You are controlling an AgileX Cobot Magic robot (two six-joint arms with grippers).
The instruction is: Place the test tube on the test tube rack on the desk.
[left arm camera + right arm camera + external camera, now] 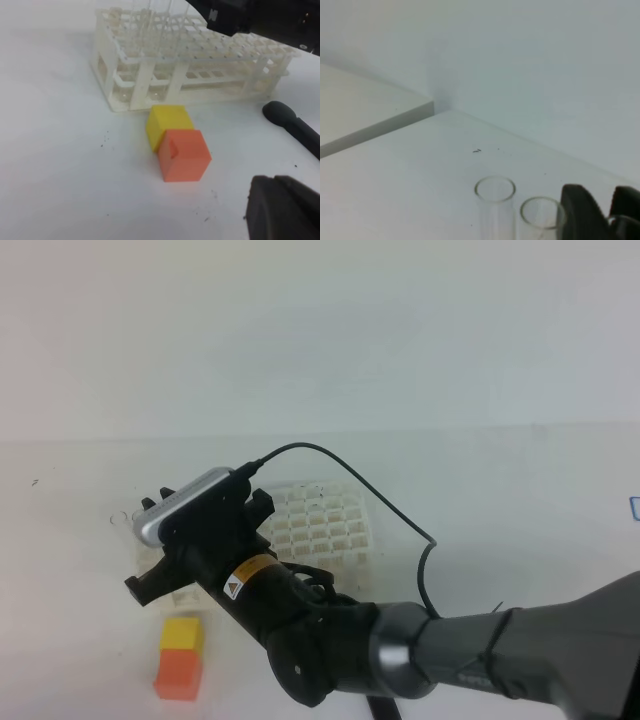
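My right claw (pixel 607 212) is the one on the job. It reaches across from the right of the counter (pixel 520 490) to the left end of the test tube rack (pixel 330 525). The left claw (pixel 285 210) sits shut and low, well apart from the rack on the near side. In the right wrist view, the test tube (pixel 542 211) stands upright with its open mouth up, just beside the claw's left finger. A second tube (pixel 495 190) stands a little farther left. The tube's long axis is vertical, in line with the rack's holes. The left wrist view shows faint tube walls rising from the rack's near left corner. The right claw's fingers stand narrowly apart, but I cannot tell whether they grip the tube or stand clear. I judge any next move must go straight along that vertical axis.
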